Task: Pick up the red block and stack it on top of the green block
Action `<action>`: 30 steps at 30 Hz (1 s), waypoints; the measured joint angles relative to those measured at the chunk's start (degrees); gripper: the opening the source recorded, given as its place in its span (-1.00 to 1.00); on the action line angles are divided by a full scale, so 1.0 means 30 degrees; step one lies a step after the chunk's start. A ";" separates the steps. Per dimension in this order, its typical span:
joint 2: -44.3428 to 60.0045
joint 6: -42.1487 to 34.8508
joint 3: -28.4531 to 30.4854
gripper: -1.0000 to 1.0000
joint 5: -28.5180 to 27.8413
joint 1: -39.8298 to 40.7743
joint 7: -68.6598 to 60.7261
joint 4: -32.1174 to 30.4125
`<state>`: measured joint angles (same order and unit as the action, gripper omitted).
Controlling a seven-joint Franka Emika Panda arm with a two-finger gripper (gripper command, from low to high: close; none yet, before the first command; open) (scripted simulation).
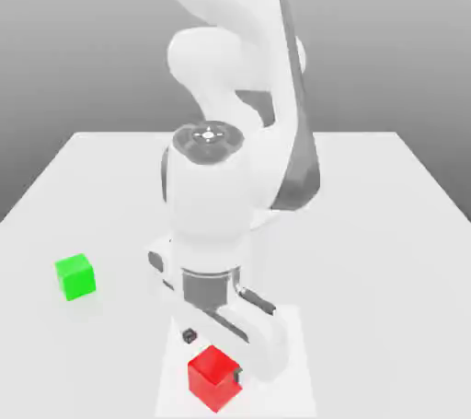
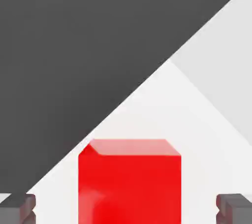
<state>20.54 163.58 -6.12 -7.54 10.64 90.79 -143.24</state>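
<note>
The red block [image 1: 214,378] sits on the white table near the front of the exterior view. My gripper [image 1: 213,354] is lowered over it, open, with one finger on each side of the cube and a gap to each face. In the hand view the red block [image 2: 129,183] stands between the two dark fingertips [image 2: 17,208], neither touching it. The green block [image 1: 75,276] rests on the table apart, toward the exterior view's left and a little farther back.
The white table [image 1: 368,224] spreads wide to the exterior view's right and back. The arm's white body [image 1: 221,187] rises over the middle of it. In the hand view the table's edge [image 2: 123,105] runs diagonally just beyond the red block, with dark floor past it.
</note>
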 joint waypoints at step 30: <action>-0.5610 0.0746 0.4839 1.00 0.3238 0.9631 -0.1444 -0.6283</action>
<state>3.71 165.82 8.40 2.18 39.53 86.46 -162.09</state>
